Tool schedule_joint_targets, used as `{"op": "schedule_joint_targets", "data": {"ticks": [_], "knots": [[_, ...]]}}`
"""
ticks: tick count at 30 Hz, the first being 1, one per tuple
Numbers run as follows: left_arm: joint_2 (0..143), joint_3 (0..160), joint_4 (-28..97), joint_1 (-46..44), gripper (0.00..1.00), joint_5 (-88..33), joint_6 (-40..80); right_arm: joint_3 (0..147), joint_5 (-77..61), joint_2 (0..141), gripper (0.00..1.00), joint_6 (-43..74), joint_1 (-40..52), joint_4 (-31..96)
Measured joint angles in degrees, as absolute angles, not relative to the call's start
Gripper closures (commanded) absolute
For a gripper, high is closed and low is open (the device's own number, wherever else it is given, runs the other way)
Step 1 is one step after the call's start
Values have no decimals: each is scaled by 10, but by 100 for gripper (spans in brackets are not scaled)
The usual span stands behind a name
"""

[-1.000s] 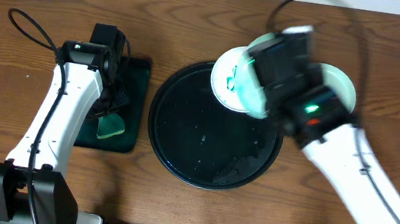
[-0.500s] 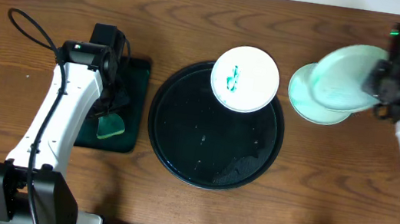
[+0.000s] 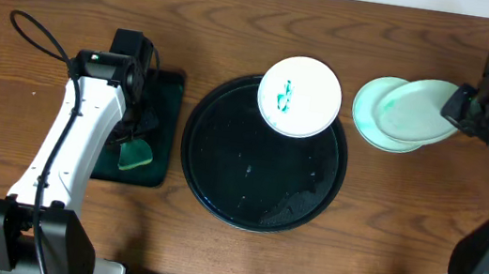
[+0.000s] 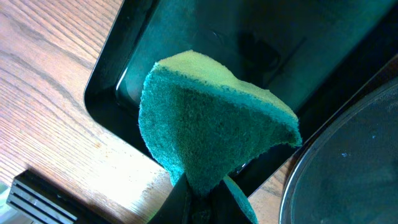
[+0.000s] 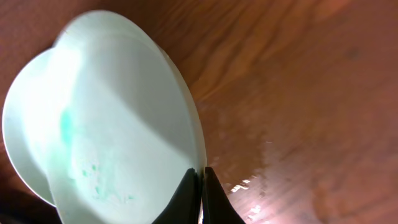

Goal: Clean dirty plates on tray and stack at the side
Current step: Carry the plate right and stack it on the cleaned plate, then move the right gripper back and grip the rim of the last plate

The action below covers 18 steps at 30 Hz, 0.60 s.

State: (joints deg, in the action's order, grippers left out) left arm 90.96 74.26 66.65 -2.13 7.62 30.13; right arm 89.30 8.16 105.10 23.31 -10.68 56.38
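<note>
Three plates are in play, and just one, the marked plate (image 3: 299, 95), sits on the round tray (image 3: 222, 162), on the side toward the table's far edge, green scribbles facing up. It looks like the last one awaiting a wipe.

Near the right edge, the bottom plate (image 3: 368, 115) lies flat on the wood as the base of the stack. The top plate (image 3: 419, 108) overlaps it, off-centre and slightly tilted, because the right gripper (image 5: 200, 182) pinches its rim, fingers clamped tight on the thin edge (a faint green smear shows on its face).

Toward the left edge, the left gripper (image 4: 208, 198) grips the green sponge (image 4: 211, 130) by its upper end, over the small rectangular tray (image 4: 106, 87), probably kept ready for the next wipe.
</note>
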Motion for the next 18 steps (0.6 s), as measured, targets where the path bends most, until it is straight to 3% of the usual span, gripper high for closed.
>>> {"op": "schedule_joint_targets", "data": {"ticks": [10,11,14,18], "knots": [[910,743,667,-21,93,76,301,893,47,1094,99,233,-106,556],[910,743,667,-21,93,76,301,893,44,1095,95,233,-106,555],[910,743,667,-21,93,76,301,893,32,1099,68,233,-104,555],[910,743,667,-21,93,76,301,893,8,1102,56,229,-94,557]]}}
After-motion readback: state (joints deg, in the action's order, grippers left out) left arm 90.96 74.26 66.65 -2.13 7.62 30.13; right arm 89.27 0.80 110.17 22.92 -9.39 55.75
